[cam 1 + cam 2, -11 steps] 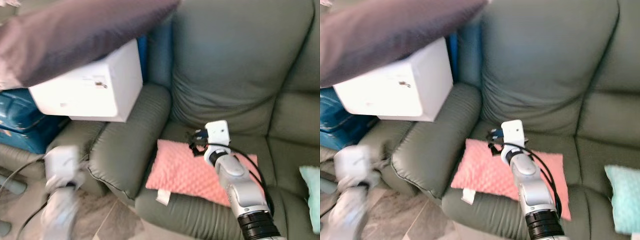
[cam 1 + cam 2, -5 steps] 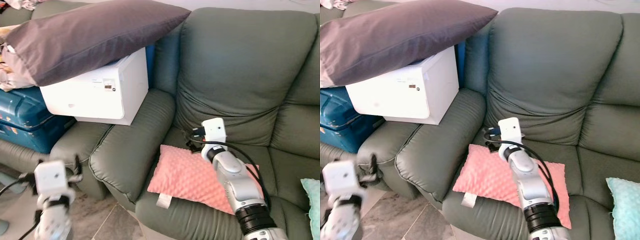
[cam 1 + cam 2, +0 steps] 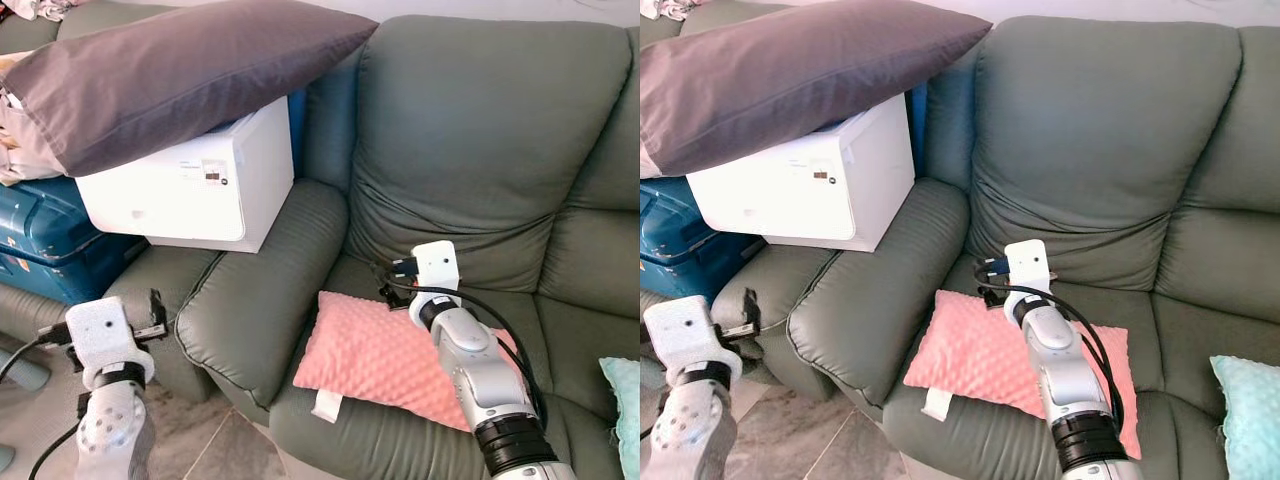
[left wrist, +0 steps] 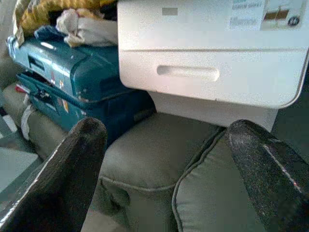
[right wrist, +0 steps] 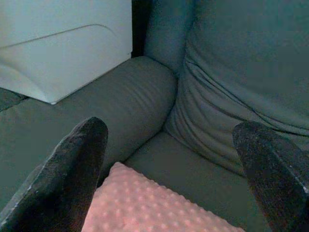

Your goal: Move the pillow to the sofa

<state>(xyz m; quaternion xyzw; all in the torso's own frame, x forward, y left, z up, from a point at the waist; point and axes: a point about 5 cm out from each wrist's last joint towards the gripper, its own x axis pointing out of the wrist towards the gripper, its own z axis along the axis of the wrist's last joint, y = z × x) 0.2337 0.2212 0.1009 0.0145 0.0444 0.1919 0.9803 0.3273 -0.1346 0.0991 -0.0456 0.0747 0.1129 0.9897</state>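
Pink dimpled fabric pillow [image 3: 385, 355] lies flat on the seat cushion of the grey-green leather sofa [image 3: 480, 170], up against the sofa's left armrest [image 3: 265, 285], white tag hanging off its front corner. Right end effector [image 5: 169, 159] hovers over the pillow's back edge, fingers spread wide, holding nothing; right wrist view looks between the two black fingers [image 5: 72, 169] at the pillow corner, armrest and backrest. Right arm reaches across the pillow from the front. Left end effector [image 4: 164, 159] is low, out beside the armrest, also spread open and empty; left wrist view faces the white boxy appliance [image 3: 190, 185] and the teal hard-shell suitcase [image 4: 72, 82] beside it. Appliance rests on the neighbouring grey-green armrests. Big dark grey pillow [image 3: 170, 70] lies on top of the appliance, tilted, overhanging toward the sofa back. Light teal cushion [image 3: 1250, 420] sits at the far right of the seat, well apart from the pink one.
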